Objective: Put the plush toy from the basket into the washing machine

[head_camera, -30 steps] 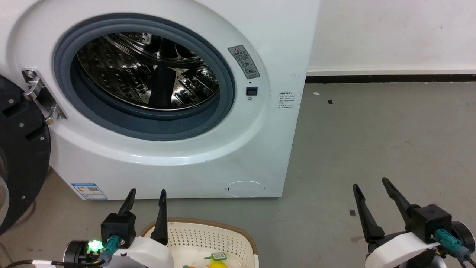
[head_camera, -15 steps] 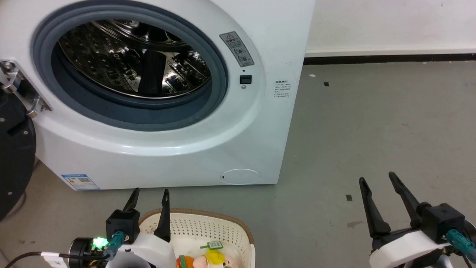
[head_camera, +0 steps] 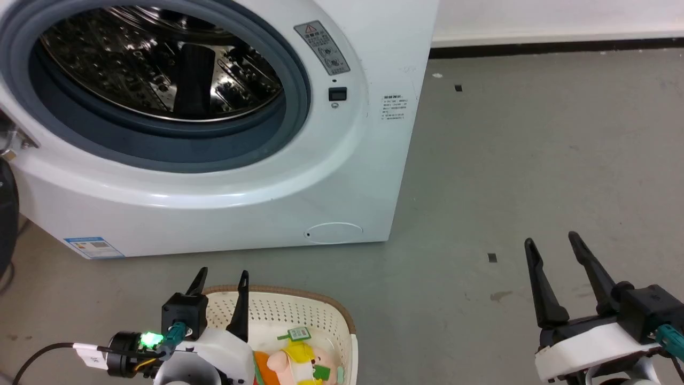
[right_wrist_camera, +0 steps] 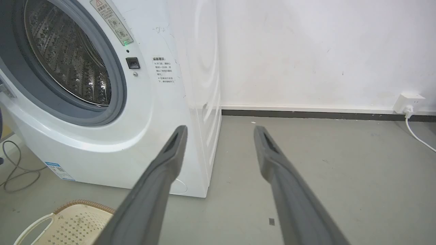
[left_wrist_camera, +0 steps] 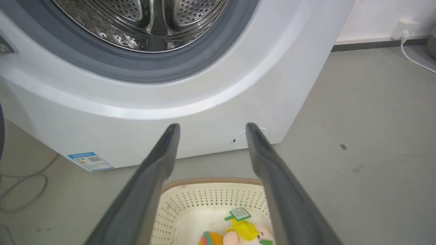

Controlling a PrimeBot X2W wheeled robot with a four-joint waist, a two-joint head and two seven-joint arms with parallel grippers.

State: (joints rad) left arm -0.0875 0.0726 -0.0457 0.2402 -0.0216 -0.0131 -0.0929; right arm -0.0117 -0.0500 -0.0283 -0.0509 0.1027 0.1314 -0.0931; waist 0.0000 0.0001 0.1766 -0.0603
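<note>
The plush toy (head_camera: pixel 299 363), pink with yellow, orange and a green tag, lies in the cream basket (head_camera: pixel 299 315) on the floor at the bottom of the head view. The left wrist view shows the plush toy (left_wrist_camera: pixel 245 231) low in the basket (left_wrist_camera: pixel 190 207). My left gripper (head_camera: pixel 223 280) hangs open over the basket's far-left rim, fingers empty, above and left of the toy. My right gripper (head_camera: pixel 553 246) stands open and empty over bare floor at the lower right. The washing machine (head_camera: pixel 214 192) stands behind the basket, its steel drum (head_camera: pixel 155 59) exposed.
The black door edge (head_camera: pixel 6 224) sticks in at the far left. A grey cable (left_wrist_camera: pixel 20 194) lies on the floor left of the washer. A white wall socket and cord (right_wrist_camera: pixel 410 105) sit at the right along the skirting. Grey floor (head_camera: pixel 507 160) spreads right of the washer.
The head camera has tilted down and turned a little, so the washer slid up and left and more of the basket and toy show. Both grippers keep their open pose.
</note>
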